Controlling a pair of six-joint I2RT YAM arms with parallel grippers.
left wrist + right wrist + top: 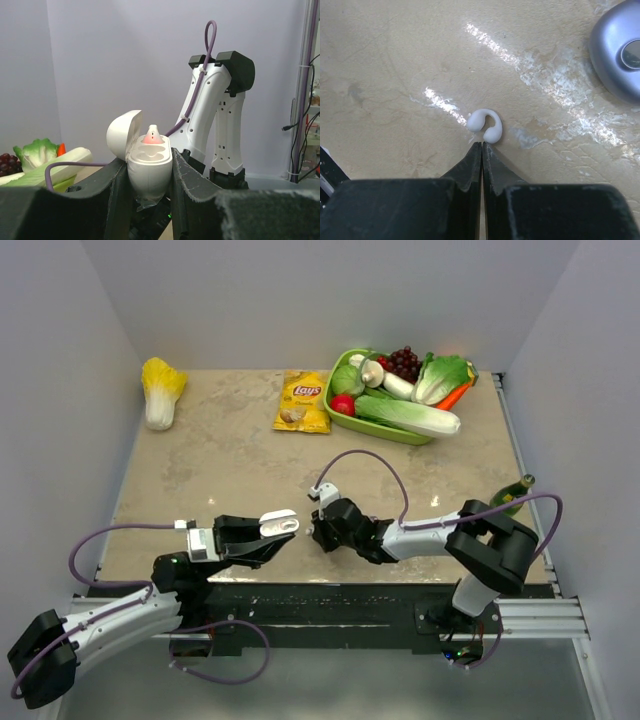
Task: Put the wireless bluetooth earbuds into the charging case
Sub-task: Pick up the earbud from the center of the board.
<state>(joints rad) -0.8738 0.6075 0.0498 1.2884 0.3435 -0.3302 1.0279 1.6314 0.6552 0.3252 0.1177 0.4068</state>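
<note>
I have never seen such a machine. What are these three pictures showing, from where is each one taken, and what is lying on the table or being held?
These are two robot arms fixed at the near edge of a table. One picture looks down from above and behind them. The other two come from small cameras on each wrist, so each shows its own dark fingers at the bottom.

The left tool is shut on a white charging case with its lid open; something pinkish glows inside it. The right tool is shut, its tips just beside a small white earbud lying on the table. It does not seem to hold the earbud.

Further back lie a green tray of toy vegetables, a yellow chip bag, a cabbage and a green bottle at the right edge.
</note>
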